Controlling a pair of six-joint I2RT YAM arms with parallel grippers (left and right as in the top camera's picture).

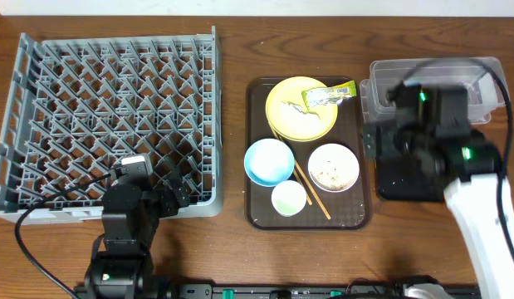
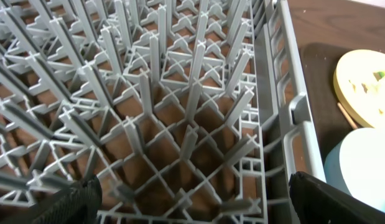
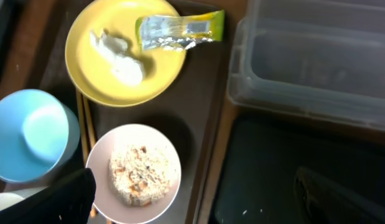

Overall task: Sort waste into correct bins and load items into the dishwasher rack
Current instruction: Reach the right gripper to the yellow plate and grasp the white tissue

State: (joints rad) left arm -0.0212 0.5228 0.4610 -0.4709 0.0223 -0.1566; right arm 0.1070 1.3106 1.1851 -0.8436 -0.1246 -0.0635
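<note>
The grey dishwasher rack [image 1: 107,116] fills the left of the table. On the brown serving tray [image 1: 261,212] sit a yellow plate [image 1: 294,112] with a white scrap [image 3: 120,59] and a yellow-green wrapper [image 1: 329,95], a light blue bowl [image 1: 268,161], a white bowl [image 1: 333,167] of beige crumbs [image 3: 142,174], a pale cup [image 1: 288,198] and chopsticks [image 1: 310,191]. The clear tub [image 1: 481,79] and black tray [image 1: 398,183] lie at the right. My left gripper [image 2: 192,205] is open over the rack's front right corner. My right gripper [image 3: 198,193] is open above the serving tray's right edge and the black tray.
The brown wooden table [image 1: 232,249] shows around everything. The rack's tall side wall [image 2: 282,93] stands between the left gripper and the serving tray. The right arm [image 1: 481,208] covers much of the black tray and part of the clear tub.
</note>
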